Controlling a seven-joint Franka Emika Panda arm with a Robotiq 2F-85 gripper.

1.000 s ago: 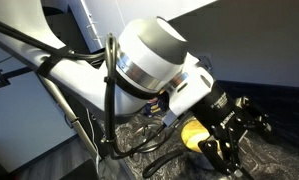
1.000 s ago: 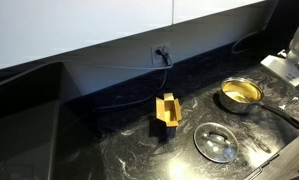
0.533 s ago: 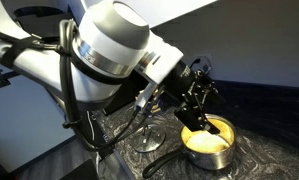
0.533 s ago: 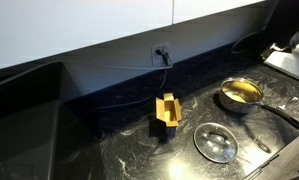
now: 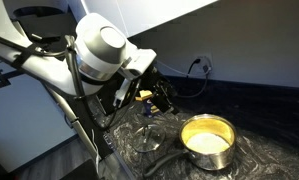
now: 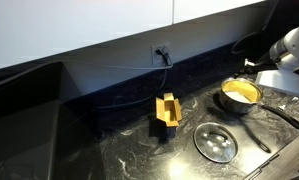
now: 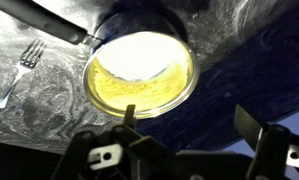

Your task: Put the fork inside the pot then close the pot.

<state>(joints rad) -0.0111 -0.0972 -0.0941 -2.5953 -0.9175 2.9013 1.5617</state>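
- Gripper [image 7: 188,120] wide open, empty, hovers beside pot [image 7: 139,75].
- Fork [image 7: 19,72] lies well left of jaws in wrist view, axis diagonal, tines upper-right.

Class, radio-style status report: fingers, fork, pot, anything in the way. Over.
Fingers open, empty, by the pot. Fork on counter beside pot, not in yet. Lid off, on counter. Nothing blocking fork.

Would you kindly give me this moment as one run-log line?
hand: open, empty | fork: on counter, outside pot | pot: uncovered | lid: on counter, off pot
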